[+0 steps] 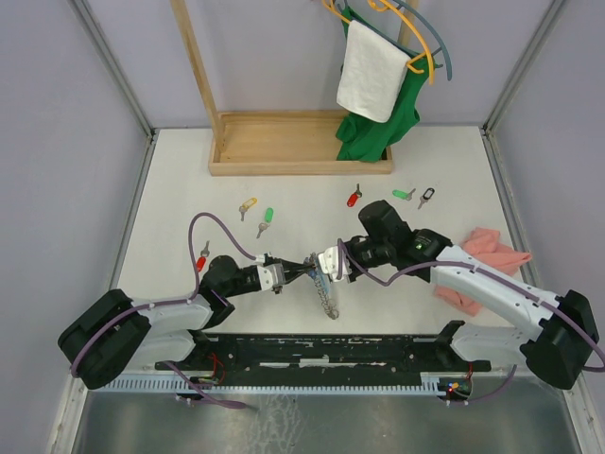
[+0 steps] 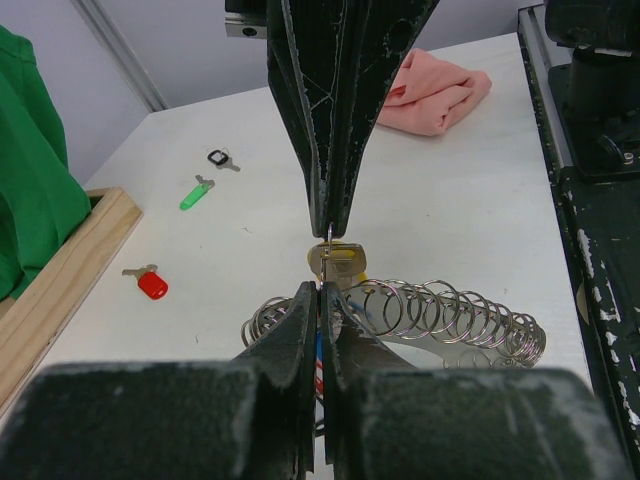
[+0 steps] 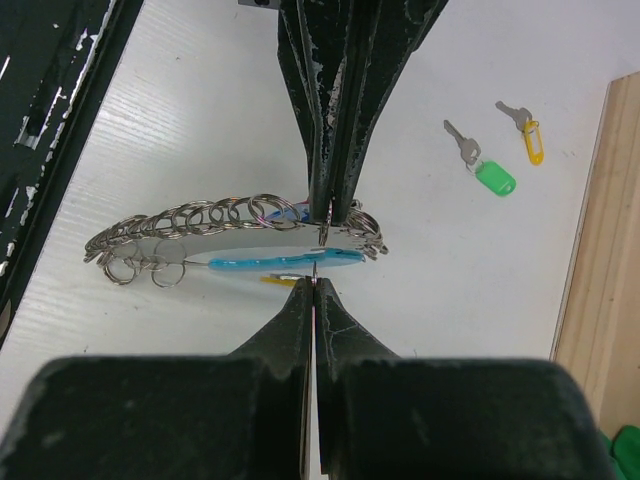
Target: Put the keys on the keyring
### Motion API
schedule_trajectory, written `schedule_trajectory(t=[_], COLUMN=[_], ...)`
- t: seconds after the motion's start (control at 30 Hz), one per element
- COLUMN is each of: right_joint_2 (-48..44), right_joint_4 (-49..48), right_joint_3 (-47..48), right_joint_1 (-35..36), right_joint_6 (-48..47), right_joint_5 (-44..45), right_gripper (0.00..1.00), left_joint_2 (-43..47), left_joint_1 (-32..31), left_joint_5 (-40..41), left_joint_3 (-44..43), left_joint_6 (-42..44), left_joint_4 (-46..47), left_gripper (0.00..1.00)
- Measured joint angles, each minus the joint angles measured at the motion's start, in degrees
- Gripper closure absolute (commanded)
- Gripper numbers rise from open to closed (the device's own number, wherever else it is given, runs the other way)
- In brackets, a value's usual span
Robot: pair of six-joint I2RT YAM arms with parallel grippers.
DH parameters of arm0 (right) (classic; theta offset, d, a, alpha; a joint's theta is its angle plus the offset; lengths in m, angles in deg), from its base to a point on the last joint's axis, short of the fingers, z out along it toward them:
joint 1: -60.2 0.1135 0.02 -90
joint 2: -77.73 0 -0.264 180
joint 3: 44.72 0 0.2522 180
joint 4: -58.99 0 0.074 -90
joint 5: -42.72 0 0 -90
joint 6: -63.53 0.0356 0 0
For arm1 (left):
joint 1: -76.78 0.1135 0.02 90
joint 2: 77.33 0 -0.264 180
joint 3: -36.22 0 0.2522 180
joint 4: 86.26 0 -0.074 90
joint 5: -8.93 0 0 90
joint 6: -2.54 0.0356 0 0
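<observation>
keyring (image 1: 329,301) between left gripper (image 1: 307,270) and right gripper (image 1: 320,267) — keys (image 1: 267,216) on table (image 1: 302,200) behind, cloth (image 1: 492,257) right

White table (image 1: 180,189), wooden stand base (image 1: 284,142) at back, pink cloth (image 1: 487,257) at right, yellow-tagged key (image 1: 248,204) beside green-tagged key (image 1: 267,217), red-tagged key (image 1: 354,198), black-tagged key (image 1: 427,196) further right.

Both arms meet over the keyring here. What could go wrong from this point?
1. The right gripper pinches the keyring only by its thin wire end, so it could twist or slip out.
2. The left gripper holds the keyring at one spot; the long coil may sag or drag.
3. Both sets of jaws stand tip to tip and might collide.
</observation>
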Motion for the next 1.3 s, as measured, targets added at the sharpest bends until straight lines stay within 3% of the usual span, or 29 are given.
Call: schedule_trajectory(t=[1.3], right_joint_2=[1.0], right_joint_4=[-2.5], right_joint_3=[0.0], right_joint_1=[1.3], right_joint_6=[1.9], right_joint_5=[1.7], right_gripper=[0.99], left_joint_2=[0.0], left_joint_1=[0.0], left_joint_5=[0.0], left_joint_3=[-0.1], left_joint_6=[0.0], left_joint_4=[-0.3], left_gripper=[0.97])
